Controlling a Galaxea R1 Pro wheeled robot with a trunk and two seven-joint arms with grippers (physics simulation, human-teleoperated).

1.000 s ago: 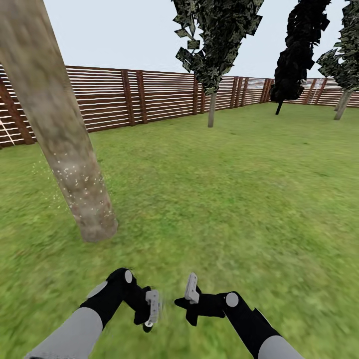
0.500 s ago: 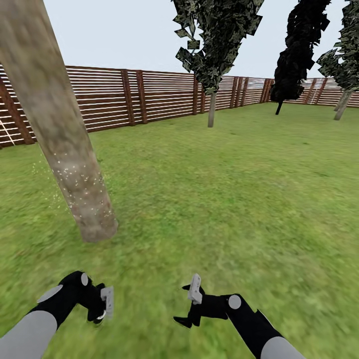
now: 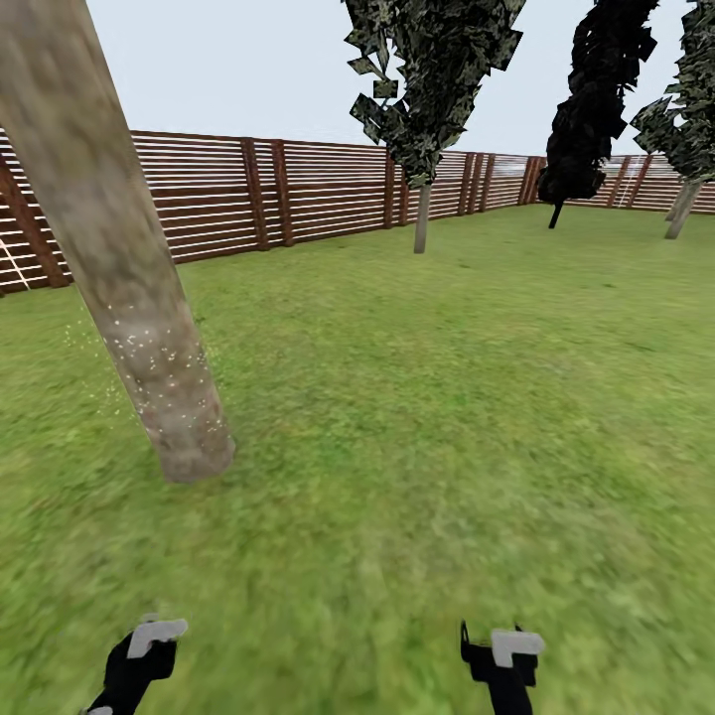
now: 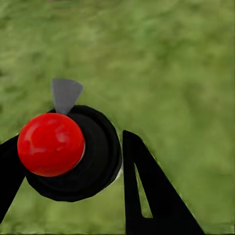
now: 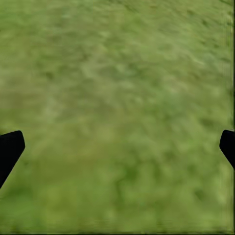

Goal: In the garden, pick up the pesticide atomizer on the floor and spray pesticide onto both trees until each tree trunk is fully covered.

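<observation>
The pesticide atomizer (image 4: 54, 147), a black round body with a red cap and a grey nozzle, sits between the black fingers of my left gripper (image 4: 73, 144), which is shut on it over grass. In the head view my left gripper (image 3: 139, 650) is low at the left and my right gripper (image 3: 504, 653) low at the right. My right gripper (image 5: 120, 147) is open, with only lawn between its fingers. A thick pale tree trunk (image 3: 129, 288) leans close at the left, its lower part dotted with pesticide (image 3: 159, 362). A second tree (image 3: 422, 214) stands far back by the fence.
The garden lawn (image 3: 447, 397) spreads ahead, ringed by a brown slat fence (image 3: 298, 189). A thin black-foliaged tree (image 3: 591, 99) and another pale-trunked tree (image 3: 683, 211) stand at the far right.
Both arms have drawn back and down to the bottom edge of the head view, the left one also swinging out to the left. Trees and lawn have not shifted.
</observation>
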